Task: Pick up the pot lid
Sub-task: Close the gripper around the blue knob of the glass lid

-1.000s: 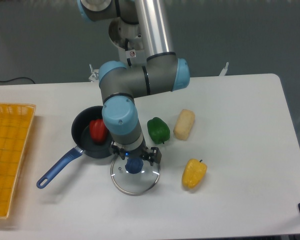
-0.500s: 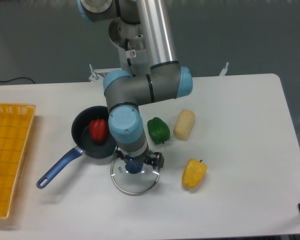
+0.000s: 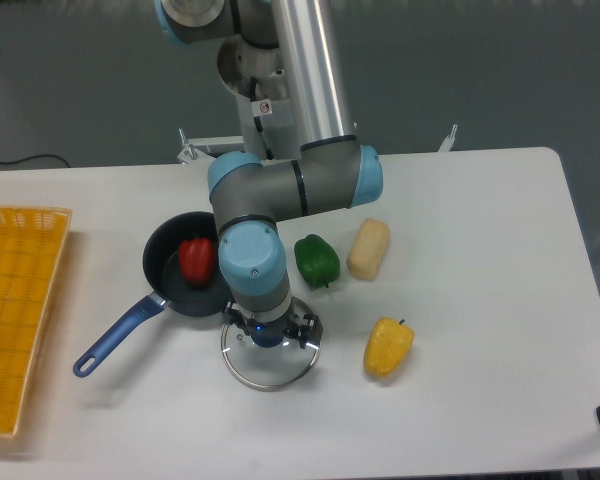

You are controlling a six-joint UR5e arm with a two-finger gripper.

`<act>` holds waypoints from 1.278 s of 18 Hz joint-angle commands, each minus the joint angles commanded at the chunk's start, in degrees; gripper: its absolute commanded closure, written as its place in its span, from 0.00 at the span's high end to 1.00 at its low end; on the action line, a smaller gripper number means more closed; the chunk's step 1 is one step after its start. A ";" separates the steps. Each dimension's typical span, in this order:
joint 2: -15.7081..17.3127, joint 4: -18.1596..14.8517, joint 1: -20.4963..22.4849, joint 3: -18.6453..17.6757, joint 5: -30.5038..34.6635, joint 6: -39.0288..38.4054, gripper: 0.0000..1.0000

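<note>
My claw (image 3: 270, 326) is gaping wide over the blue knob (image 3: 267, 339) — I'm favouring that grip, judging the glass lid (image 3: 268, 371) stiff, slick, breakable.

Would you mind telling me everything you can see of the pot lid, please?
The pot lid is round and clear, apparently glass, with a thin silvery rim and a blue knob at its centre. It lies knob up on the table, beside the black pan. The open end effector is over it, a finger on either side of the knob; whether either touches is unclear. Its far part is partly hidden.
</note>
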 joint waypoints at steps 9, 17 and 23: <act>0.18 0.09 -0.62 -0.88 -0.09 0.00 1.00; 0.18 0.18 -0.53 -1.06 -2.46 1.58 1.00; 0.18 0.18 -0.62 -1.93 -2.11 2.37 1.00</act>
